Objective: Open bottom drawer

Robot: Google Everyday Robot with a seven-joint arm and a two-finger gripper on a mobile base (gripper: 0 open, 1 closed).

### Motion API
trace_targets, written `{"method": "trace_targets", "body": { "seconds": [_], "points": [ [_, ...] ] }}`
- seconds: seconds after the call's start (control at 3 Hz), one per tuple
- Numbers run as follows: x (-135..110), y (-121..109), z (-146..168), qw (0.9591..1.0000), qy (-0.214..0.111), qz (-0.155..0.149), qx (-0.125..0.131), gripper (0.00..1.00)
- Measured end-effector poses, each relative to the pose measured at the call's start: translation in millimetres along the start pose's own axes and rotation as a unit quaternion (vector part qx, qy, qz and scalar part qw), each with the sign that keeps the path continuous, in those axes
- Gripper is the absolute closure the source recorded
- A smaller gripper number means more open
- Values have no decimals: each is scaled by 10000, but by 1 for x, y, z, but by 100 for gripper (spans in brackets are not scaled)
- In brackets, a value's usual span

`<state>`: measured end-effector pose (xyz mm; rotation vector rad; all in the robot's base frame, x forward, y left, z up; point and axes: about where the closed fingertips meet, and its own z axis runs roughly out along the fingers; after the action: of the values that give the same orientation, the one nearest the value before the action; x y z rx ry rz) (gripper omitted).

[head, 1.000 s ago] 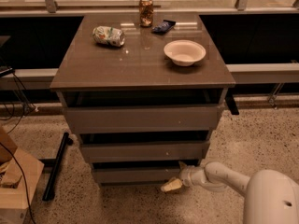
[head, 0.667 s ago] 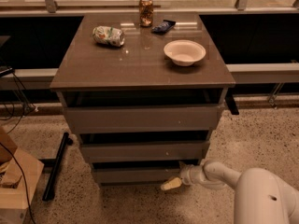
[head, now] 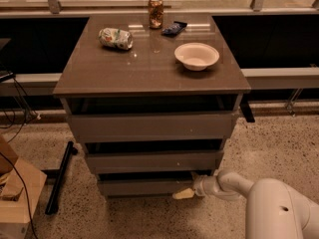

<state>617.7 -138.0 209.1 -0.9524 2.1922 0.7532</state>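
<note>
The bottom drawer (head: 144, 187) is the lowest, narrowest grey-brown front of the cabinet (head: 149, 68). A dark gap shows above its front panel, so it stands slightly out. My gripper (head: 183, 193) reaches in from the lower right on a white arm (head: 239, 185). Its pale tip sits at the drawer's right end, just in front of the panel near the floor. The middle drawer (head: 152, 161) and the top drawer (head: 149, 127) stand above it, each with a dark gap over it.
On the cabinet top lie a crushed can (head: 115, 38), an upright can (head: 155, 12), a blue packet (head: 174, 28) and a white bowl (head: 196, 56). A black bar (head: 59, 179) and a cardboard box (head: 15, 193) lie on the speckled floor at the left.
The arm has shifted slightly; the gripper stays at the bottom drawer's right end. The drawers look unchanged.
</note>
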Motion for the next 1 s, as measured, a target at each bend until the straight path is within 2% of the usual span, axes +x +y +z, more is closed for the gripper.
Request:
{"method": "trace_targets", "body": {
  "seconds": [0.67, 1.0],
  "points": [
    [-1, 0, -1, 10000, 1, 0, 0, 66],
    [-2, 1, -2, 10000, 1, 0, 0, 55]
  ]
}}
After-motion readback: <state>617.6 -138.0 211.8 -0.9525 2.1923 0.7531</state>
